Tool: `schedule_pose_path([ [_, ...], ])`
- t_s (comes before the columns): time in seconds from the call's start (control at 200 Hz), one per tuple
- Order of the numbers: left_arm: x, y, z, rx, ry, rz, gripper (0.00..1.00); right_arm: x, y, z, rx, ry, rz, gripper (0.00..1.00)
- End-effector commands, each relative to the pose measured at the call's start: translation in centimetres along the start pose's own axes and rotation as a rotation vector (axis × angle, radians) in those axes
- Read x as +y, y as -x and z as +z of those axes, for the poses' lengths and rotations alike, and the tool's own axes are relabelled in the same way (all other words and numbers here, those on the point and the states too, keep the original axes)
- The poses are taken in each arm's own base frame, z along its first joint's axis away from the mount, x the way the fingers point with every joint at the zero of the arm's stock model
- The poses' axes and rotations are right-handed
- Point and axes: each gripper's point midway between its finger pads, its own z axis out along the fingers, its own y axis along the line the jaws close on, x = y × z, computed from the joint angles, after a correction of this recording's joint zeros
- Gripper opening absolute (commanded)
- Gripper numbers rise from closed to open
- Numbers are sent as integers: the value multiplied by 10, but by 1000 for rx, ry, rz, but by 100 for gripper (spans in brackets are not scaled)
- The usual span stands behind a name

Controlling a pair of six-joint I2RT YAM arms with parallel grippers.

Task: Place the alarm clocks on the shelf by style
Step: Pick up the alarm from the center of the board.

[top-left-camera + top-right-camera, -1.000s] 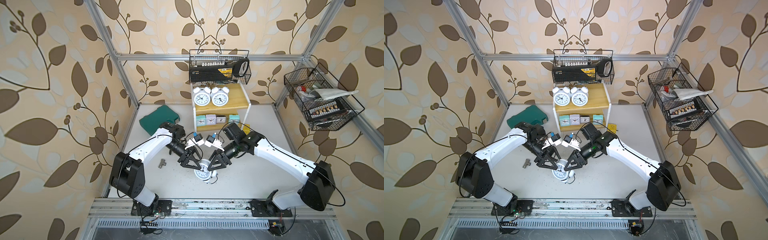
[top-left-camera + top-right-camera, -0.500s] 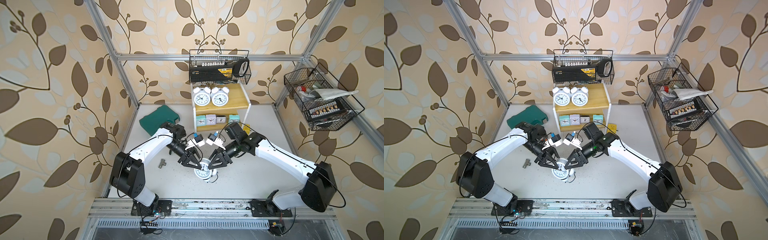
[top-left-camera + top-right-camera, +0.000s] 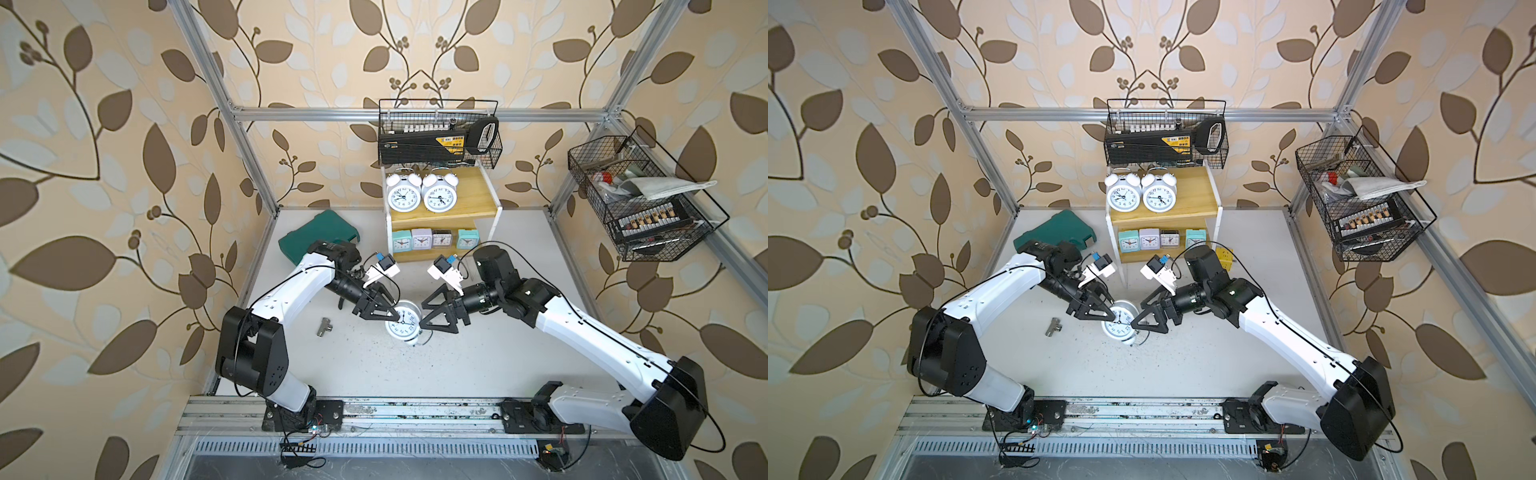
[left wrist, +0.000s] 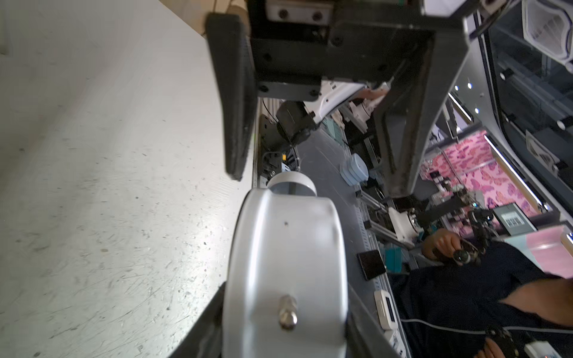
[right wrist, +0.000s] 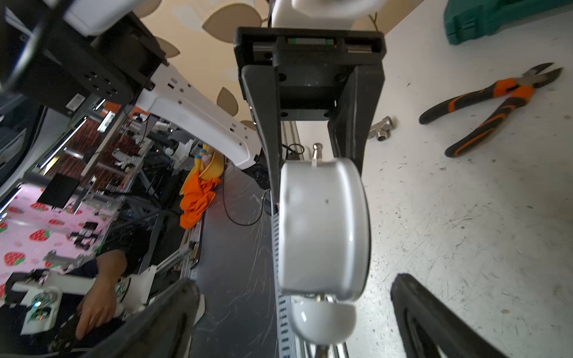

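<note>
Within left end effector point(image 3: 390, 316), white clock point(image 3: 405, 330).

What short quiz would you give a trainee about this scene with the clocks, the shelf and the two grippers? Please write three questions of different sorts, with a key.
1. True or false: three round twin-bell clocks stand on the top board of the shelf.
2. Which gripper is closed on the twin-bell clock that is not on the shelf? A) left B) right C) both
3. How many square clocks stand on the shelf's lower level?

Key
1. False: only two round clocks stand there.
2. A: the left gripper clamps it, and the right gripper is open beside it.
3. Four.
</note>
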Motion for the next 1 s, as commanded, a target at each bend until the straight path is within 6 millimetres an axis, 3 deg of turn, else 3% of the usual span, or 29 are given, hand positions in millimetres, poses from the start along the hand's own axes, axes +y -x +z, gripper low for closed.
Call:
schedule_pose_path([
  [0.0, -28, 40, -20, -169, -47, 49, 22, -13, 26, -11, -150, -118, 45, 99],
  [0.215, -39, 70, -38, -254, -35, 74, 24, 0, 60, -33, -373, -129, 90, 99],
  [0.375, -43, 91, -45, -271, -35, 61, 26, -5, 76, -48, -567, -174, 170, 99],
  [0.595, -46, 127, -57, -305, 32, 54, 26, 11, 83, -56, -773, -182, 193, 99],
  [0.845, -35, 164, -69, -380, 94, -41, 26, 4, 82, -61, -995, -118, 329, 98],
  [0.995, -32, 177, -67, -411, 85, -97, 27, 12, 91, -57, -1086, -44, 352, 96],
])
